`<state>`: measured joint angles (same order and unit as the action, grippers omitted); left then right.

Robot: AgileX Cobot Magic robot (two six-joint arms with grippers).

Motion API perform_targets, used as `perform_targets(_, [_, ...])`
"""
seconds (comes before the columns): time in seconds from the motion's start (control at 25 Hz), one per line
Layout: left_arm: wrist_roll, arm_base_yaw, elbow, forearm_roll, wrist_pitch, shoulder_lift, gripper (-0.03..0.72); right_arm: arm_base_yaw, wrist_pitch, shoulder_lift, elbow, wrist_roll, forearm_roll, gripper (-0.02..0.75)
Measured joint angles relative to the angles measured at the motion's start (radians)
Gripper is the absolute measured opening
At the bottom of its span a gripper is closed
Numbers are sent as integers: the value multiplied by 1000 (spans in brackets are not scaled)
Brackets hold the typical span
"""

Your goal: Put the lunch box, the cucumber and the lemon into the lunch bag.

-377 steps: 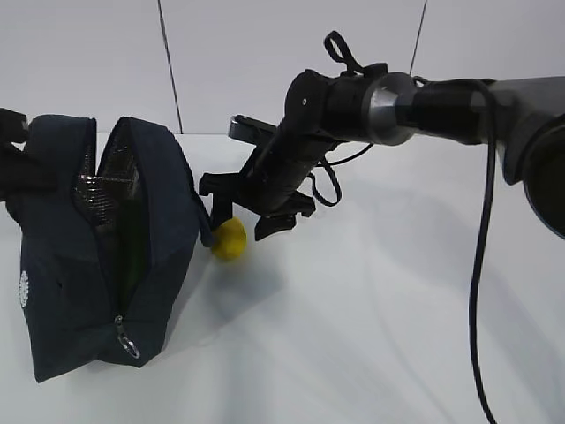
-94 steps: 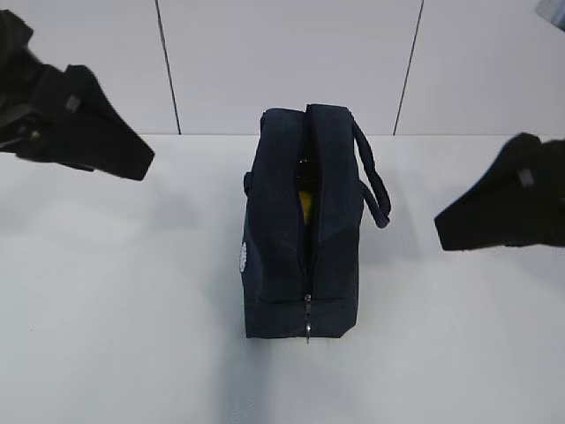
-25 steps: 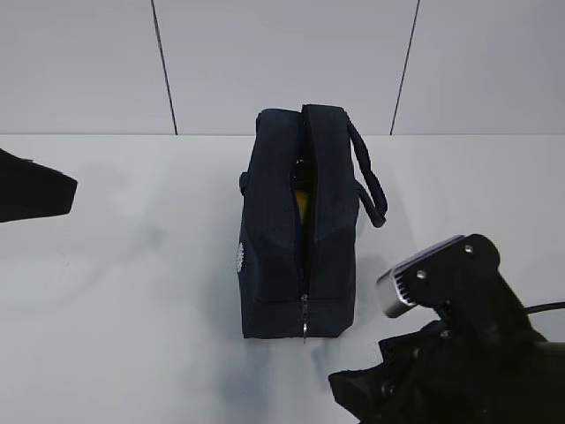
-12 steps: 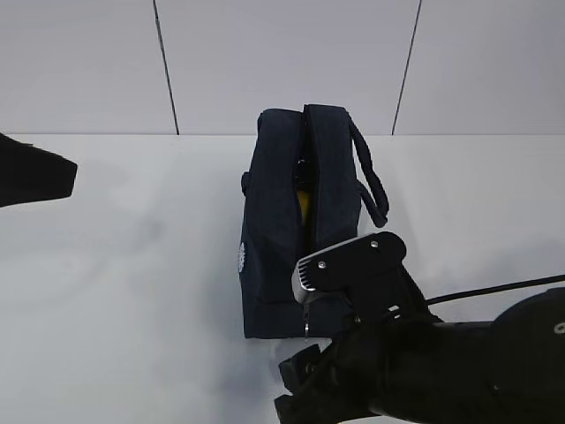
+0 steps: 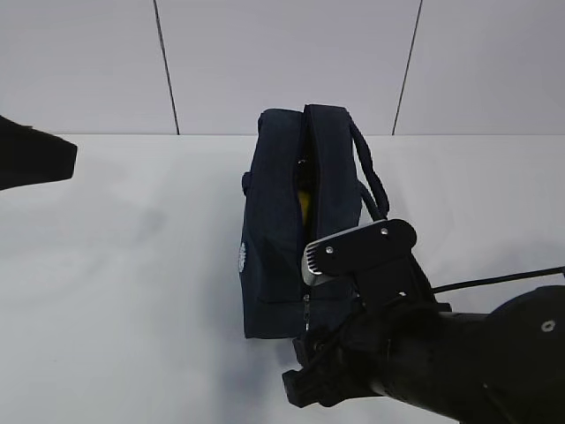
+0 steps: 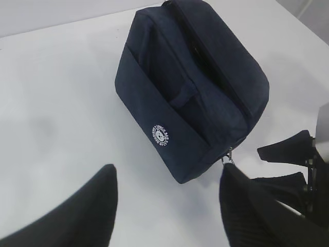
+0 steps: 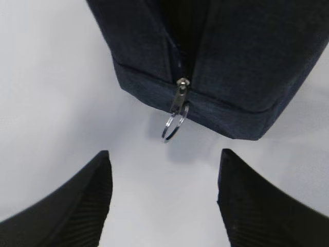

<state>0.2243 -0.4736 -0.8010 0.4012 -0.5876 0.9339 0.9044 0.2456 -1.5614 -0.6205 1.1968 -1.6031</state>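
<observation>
The dark navy lunch bag (image 5: pixel 278 230) stands upright mid-table, its top zipper parted in a narrow slit. A strip of the yellow lemon (image 5: pixel 304 205) shows inside the slit. The lunch box and the cucumber are hidden. My right gripper (image 7: pixel 164 152) is open and empty. It hovers just in front of the bag's near end, where the metal ring pull (image 7: pixel 174 126) hangs between and ahead of the fingers without touching them. My left gripper (image 6: pixel 168 166) is open and empty, held back from the lunch bag (image 6: pixel 195 87) on its logo (image 6: pixel 161 136) side.
The right arm (image 5: pixel 424 353) fills the lower right of the exterior view and covers the bag's near right corner. One left finger (image 5: pixel 35 161) juts in at the left edge. A loop handle (image 5: pixel 371 181) sticks out on the bag's right. White table (image 5: pixel 132 291) all around.
The right arm has come round from the upper right and now sits at the bag's near, zipper-pull end. The left gripper has risen and opened, and the bag has moved to mid-table.
</observation>
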Motion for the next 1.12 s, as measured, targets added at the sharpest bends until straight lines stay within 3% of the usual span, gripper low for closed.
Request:
perform_targets(0.92, [0,0,0,0,0,0,441,0,57,-187,-103,-162,50,492])
perform_targets(1.12, [0,0,0,0,0,0,441,0,60,-194,-103,-197,84,432])
